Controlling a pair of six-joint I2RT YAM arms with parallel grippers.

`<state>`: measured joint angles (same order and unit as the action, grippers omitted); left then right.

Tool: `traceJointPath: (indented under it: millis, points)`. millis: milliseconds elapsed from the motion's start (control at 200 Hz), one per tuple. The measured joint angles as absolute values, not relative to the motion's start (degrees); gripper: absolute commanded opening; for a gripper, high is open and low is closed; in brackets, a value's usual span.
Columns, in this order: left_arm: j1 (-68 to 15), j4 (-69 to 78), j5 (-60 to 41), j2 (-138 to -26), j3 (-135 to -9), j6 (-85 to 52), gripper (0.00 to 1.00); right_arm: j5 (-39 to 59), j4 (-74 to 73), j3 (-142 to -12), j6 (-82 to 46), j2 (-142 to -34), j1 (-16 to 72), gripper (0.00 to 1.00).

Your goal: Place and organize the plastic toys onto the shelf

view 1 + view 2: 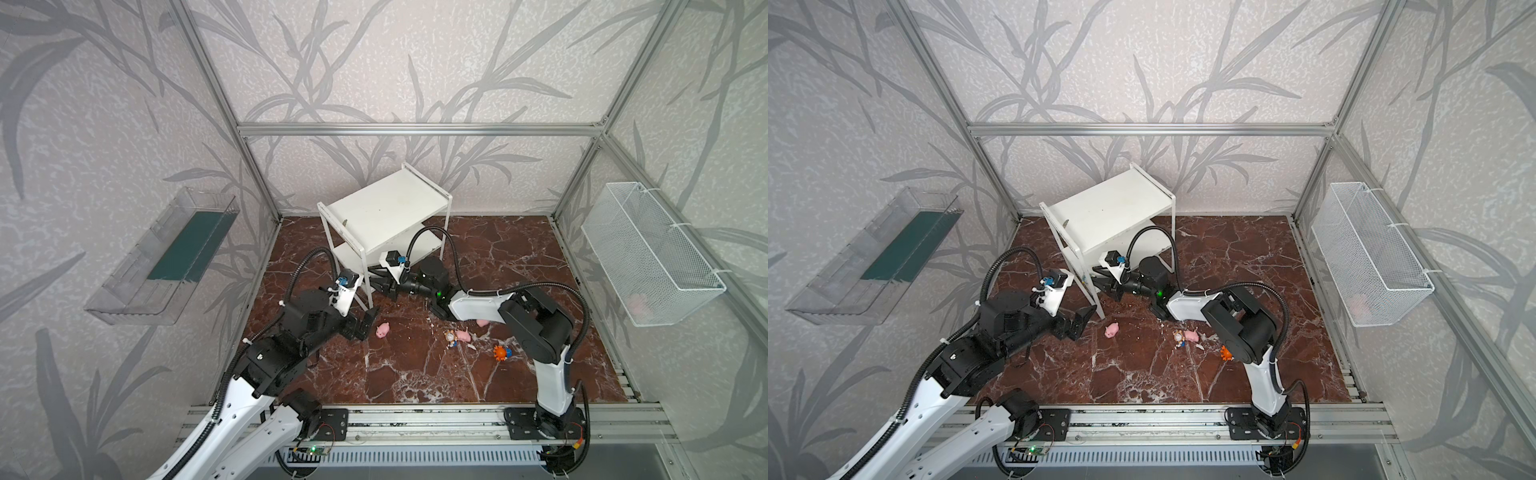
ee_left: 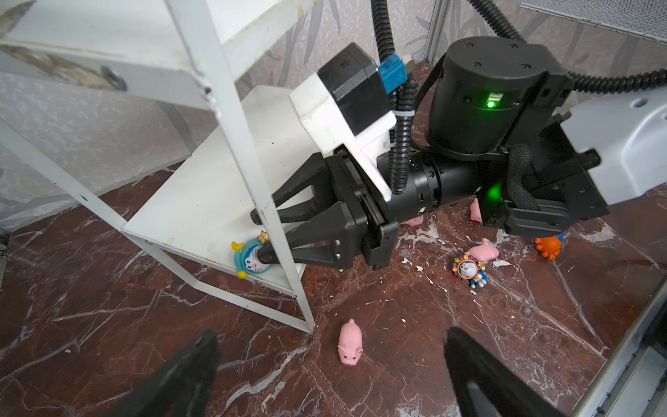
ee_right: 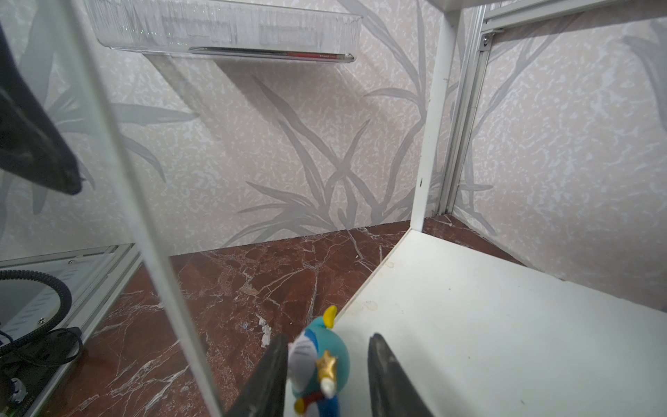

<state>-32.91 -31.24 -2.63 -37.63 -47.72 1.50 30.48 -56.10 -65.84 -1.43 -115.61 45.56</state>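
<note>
The white shelf (image 1: 386,208) (image 1: 1113,212) stands at the back. A blue figurine (image 2: 249,260) (image 3: 321,361) stands at the front edge of its lower board (image 2: 216,187) (image 3: 487,325). My right gripper (image 1: 376,284) (image 2: 257,236) (image 3: 328,337) is open around it; one finger touches it, the other stands apart. A pink pig (image 1: 382,330) (image 2: 350,341) lies on the floor just ahead of my open, empty left gripper (image 1: 368,320) (image 2: 330,334). Another pig (image 1: 462,335), a blue-and-white figurine (image 1: 450,337) (image 2: 469,270) and an orange figurine (image 1: 502,352) lie further right.
A third pig (image 1: 482,322) is partly hidden under my right arm. A clear bin (image 1: 166,257) hangs on the left wall, a white wire basket (image 1: 648,249) with something pink inside on the right wall. The shelf's front leg (image 2: 252,180) stands beside my right fingers.
</note>
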Motion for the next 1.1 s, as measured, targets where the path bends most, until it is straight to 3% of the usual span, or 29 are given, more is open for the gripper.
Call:
traceJointPath:
  millis: [570, 1100]
  points:
    - [-32.75, -31.24, -2.68, -37.63, -47.72, 1.50, 0.99, 30.61, -50.87, -66.92, 1.17, -114.78, 45.65, 0.43]
    - [-32.45, -31.24, -2.92, -37.63, -47.72, 1.48, 0.99, 29.93, -41.06, -68.73, 5.23, -112.77, 45.67, 0.27]
